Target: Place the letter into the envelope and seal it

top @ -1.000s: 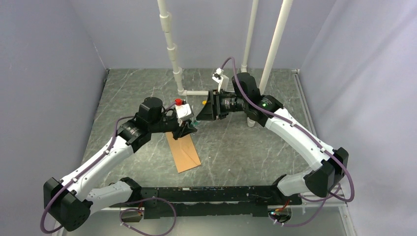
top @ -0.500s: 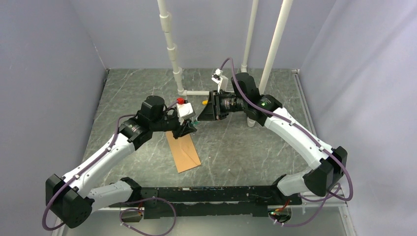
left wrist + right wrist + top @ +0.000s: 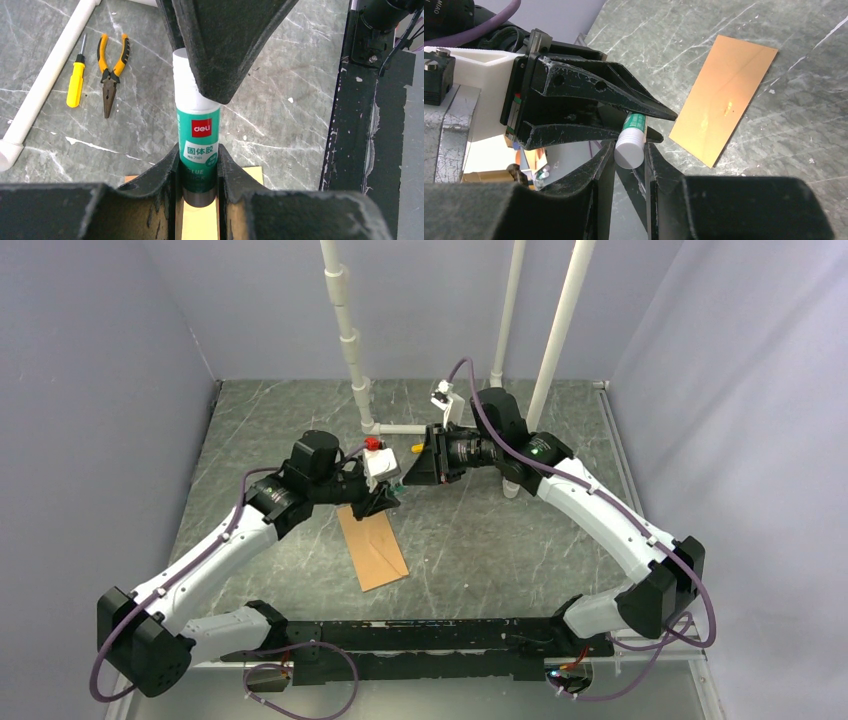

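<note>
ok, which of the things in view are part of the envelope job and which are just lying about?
In the job:
- envelope
- glue stick, held in the left gripper, with the right gripper on its cap
- letter: not visible on its own

Lying about:
- pliers
- yellow screwdriver
- white pipes

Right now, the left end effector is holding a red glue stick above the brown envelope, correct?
Not quite: the glue stick is green and white, not red, as the left wrist view shows. The left end effector does hold it above the brown envelope.
</note>
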{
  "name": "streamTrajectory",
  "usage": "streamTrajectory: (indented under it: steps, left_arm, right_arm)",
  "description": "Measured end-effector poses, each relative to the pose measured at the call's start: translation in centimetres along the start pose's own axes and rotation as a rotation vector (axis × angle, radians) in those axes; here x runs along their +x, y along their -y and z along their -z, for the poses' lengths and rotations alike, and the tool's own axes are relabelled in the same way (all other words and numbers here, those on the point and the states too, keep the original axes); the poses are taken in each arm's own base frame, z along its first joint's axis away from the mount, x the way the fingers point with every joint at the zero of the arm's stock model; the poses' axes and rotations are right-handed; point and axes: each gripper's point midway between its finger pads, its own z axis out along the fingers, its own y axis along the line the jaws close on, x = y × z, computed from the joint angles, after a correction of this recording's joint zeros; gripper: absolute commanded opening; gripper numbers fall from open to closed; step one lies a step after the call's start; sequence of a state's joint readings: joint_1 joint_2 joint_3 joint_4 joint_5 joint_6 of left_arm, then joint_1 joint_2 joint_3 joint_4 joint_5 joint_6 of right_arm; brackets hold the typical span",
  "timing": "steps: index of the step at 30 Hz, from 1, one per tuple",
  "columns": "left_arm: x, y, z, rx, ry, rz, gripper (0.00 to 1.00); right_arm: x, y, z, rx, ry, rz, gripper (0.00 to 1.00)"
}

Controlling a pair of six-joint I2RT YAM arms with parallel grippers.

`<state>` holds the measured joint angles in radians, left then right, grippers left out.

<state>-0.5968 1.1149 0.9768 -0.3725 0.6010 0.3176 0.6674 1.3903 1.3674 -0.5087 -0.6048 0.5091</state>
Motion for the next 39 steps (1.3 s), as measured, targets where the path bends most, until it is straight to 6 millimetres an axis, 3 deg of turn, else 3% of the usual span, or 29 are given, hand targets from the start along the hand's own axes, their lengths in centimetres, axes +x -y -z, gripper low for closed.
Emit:
streamTrajectory:
  steps: [5,14,30,35,37,39]
  left_arm:
    - [0.5,-0.2,0.0,-0.01,-0.021,-0.001,0.03]
    - [3.3,-0.6,-0.5,0.028,-0.175,-0.008,0.02]
    - [4.1,-0.8,-0.1,0.075,-0.266,-0.011,0.03]
    - [2.5,-0.6,0.0,0.073,-0.193,-0.035,0.02]
    - [0.1,-0.6,0.1,0.059,-0.091,-0.09,0.02]
    - [-1.8,-0.3,0.8,0.043,-0.004,-0.131,0.03]
  right_arm:
    - [0.5,0.4,-0.6,0.003,0.003,0.012,0.0]
    - [2.4,2.1,-2.5,0.055,0.056,0.013,0.0]
    - [3.3,2.4,-4.4,0.032,0.113,-0.024,0.0]
    - [2.2,1.2,-3.2,0.06,0.1,-0.006,0.55]
    - [2.2,0.1,-2.4,0.057,0.071,0.007,0.68]
    - [1.6,-0.3,-1.3,0.062,0.063,0.005,0.73]
